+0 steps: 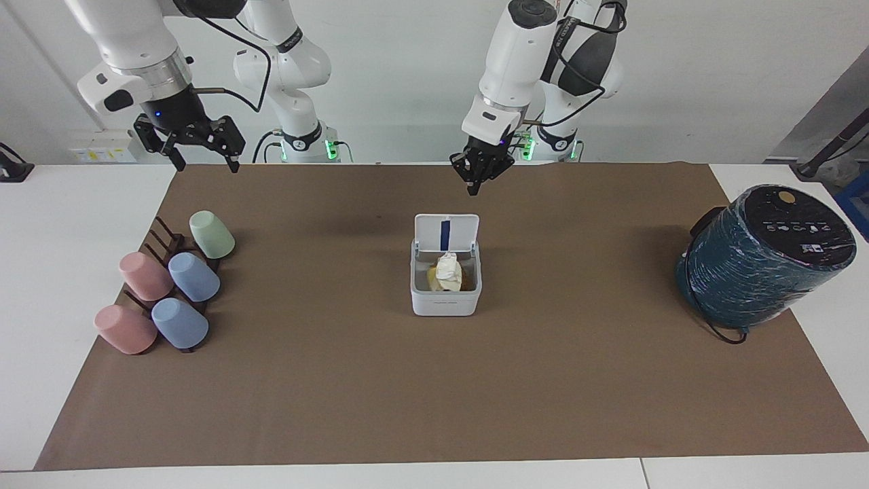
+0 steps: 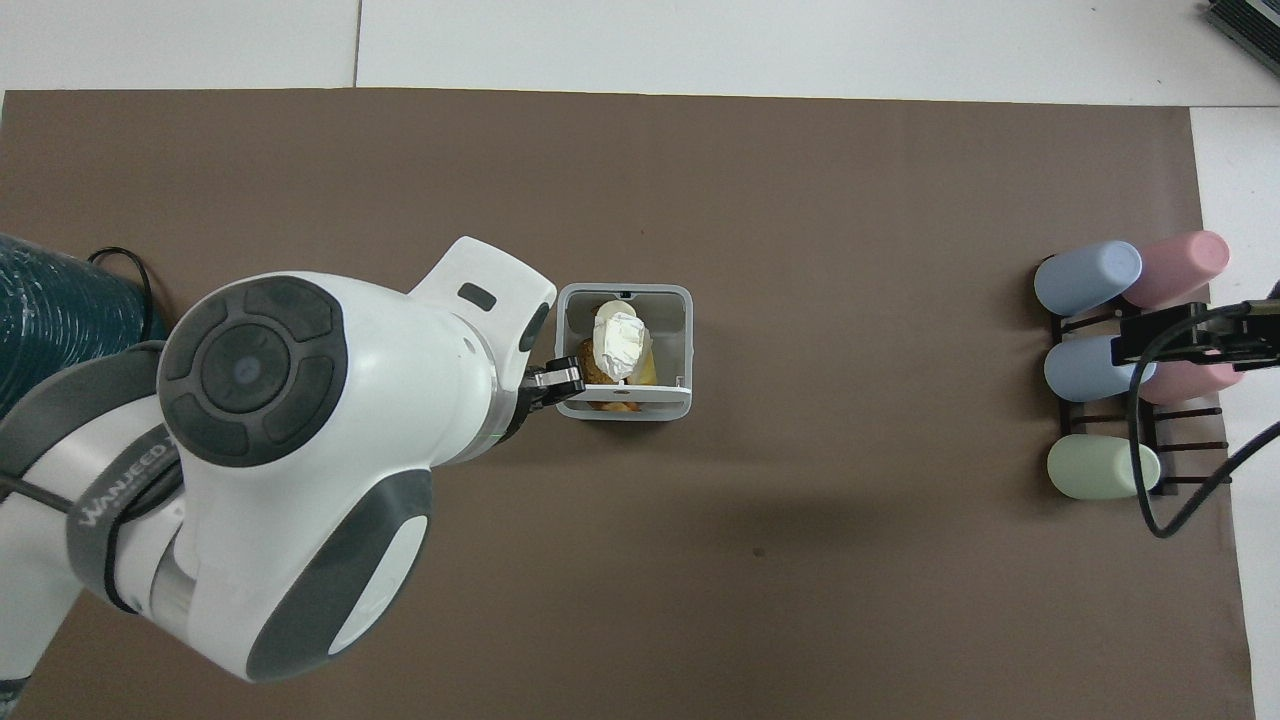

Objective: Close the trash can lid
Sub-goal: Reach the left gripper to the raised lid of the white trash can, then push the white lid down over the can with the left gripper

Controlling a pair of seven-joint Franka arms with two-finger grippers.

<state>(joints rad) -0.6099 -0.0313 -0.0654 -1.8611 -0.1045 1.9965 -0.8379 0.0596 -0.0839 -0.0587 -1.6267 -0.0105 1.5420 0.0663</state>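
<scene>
1. Left gripper point(image 1: 474, 178) hangs in the air over the middle of the mat, just above the raised lid point(image 1: 446, 233) and clear of it, fingers pressed together.
2. Right gripper point(image 1: 198, 151) waits over the mat's edge by the cup rack point(image 1: 165, 239), fingers spread.
3. Mid-mat sits the trash can point(image 1: 445, 293), lid upright on its robot-side edge, blue stripe showing.
4. Crumpled paper point(image 1: 448, 267) lies inside.
5. At the left arm's end stands a teal appliance point(image 1: 760, 261).

Left arm's housing leaves its claw point(image 2: 560, 381) showing.
</scene>
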